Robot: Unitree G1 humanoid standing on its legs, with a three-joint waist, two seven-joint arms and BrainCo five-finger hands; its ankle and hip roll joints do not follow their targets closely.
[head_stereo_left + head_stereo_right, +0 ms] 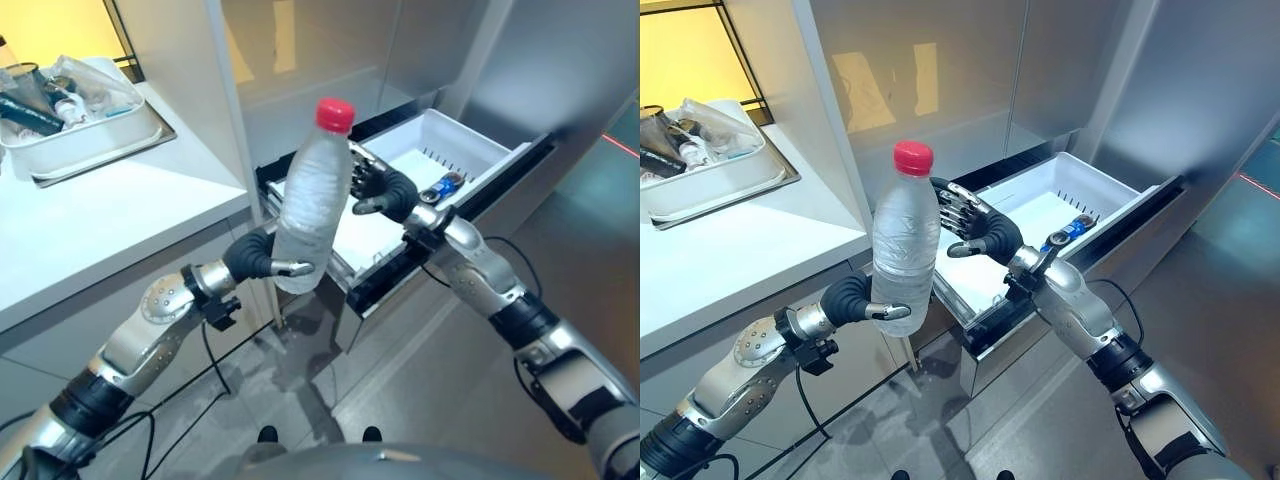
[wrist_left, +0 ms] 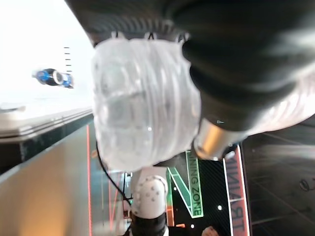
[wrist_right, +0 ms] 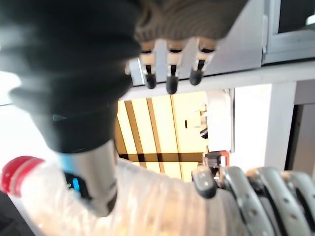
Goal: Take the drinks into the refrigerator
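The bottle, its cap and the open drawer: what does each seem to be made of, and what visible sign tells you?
Bottle: clear thin plastic, probably; ribbed and see-through.
Cap: red opaque plastic, ridged.
Drawer: white, smooth, likely moulded plastic; slotted wall.

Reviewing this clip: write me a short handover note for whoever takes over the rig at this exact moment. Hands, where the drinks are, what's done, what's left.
Left hand: shut on the water bottle, gripping its lower part, bottle upright with red cap on, held in the air in front of the open drawer.
Right hand: open, fingers relaxed, close beside the bottle's upper part above the drawer, holding nothing.
Done: white refrigerator drawer is pulled out; a small blue can already lies inside it.
Left: lower the bottle into the drawer, release it, then probably push the drawer shut.
Tray of mixed items sits on the counter at the left; I can't tell if more drinks are in it.
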